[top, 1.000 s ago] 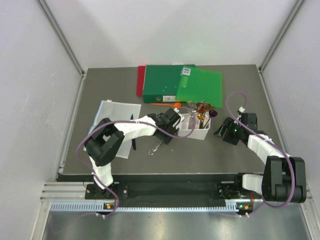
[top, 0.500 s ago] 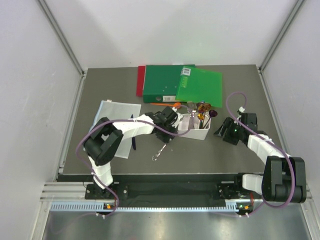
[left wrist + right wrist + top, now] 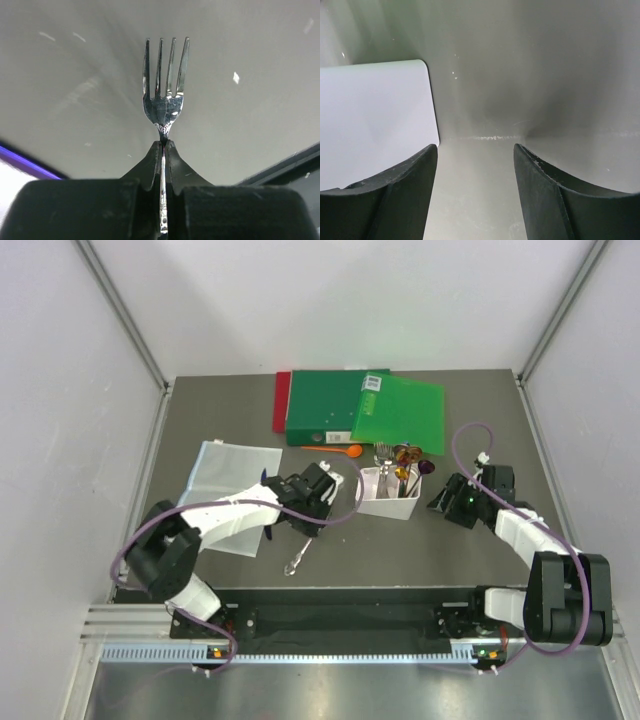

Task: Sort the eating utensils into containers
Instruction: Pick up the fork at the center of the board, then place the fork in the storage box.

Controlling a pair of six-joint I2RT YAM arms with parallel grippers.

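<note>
My left gripper (image 3: 304, 528) is shut on a silver fork (image 3: 294, 561), left of the white bin (image 3: 380, 506). In the left wrist view the gripper (image 3: 164, 143) pinches the fork (image 3: 166, 80) at its neck, tines pointing away over the grey table. The bin holds several utensils (image 3: 403, 465), silver, rainbow and purple. An orange spoon (image 3: 336, 450) lies by the green folder. A dark blue utensil (image 3: 268, 534) lies partly under my left arm. My right gripper (image 3: 445, 502) stands open just right of the bin, nothing between its fingers (image 3: 475, 148); the bin's white wall (image 3: 370, 120) fills that view's left.
Green folders (image 3: 365, 410) on a red one (image 3: 281, 400) lie at the back of the table. A clear plastic sheet (image 3: 225, 485) lies at the left, under my left arm. Metal frame posts and white walls enclose the table.
My left gripper has shut on the silver fork and drawn back to the left and toward the near edge, away from the bin, with the fork in it. The right arm has not moved.
</note>
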